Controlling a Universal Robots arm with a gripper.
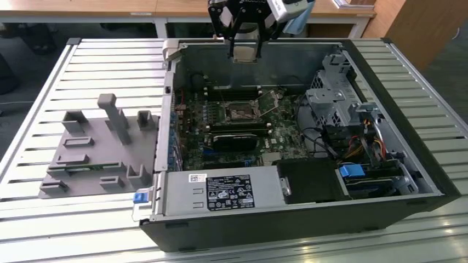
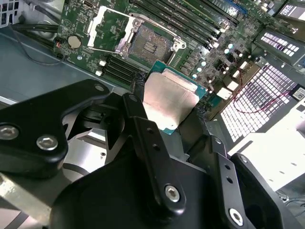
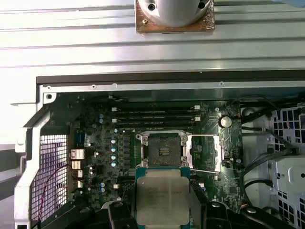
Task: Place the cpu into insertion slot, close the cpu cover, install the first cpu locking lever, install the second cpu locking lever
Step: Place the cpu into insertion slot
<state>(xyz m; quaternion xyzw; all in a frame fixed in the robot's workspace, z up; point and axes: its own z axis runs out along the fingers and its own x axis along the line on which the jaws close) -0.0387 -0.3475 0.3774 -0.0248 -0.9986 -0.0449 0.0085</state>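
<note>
My gripper (image 1: 245,55) hangs above the inside of the open computer case, shut on the cpu (image 1: 244,52). In both wrist views the cpu (image 2: 169,100) (image 3: 162,198) shows as a silver-faced square chip with a green edge, clamped between two black fingers (image 2: 138,95). On the green board below lies the insertion slot (image 3: 164,150) (image 2: 150,45) (image 1: 239,111), with its dark pin field uncovered. The cpu cover (image 3: 205,152) (image 2: 107,26) is flipped open beside the slot. A thin locking lever (image 3: 207,172) stands loose next to the cover.
Long black memory slots (image 3: 155,117) run beside the socket. A labelled grey power box (image 1: 227,192) fills the case's near side, and a drive cage with cables (image 1: 336,104) is at the exterior view's right. A grey fixture with pegs (image 1: 95,153) sits on the slatted table (image 1: 44,219).
</note>
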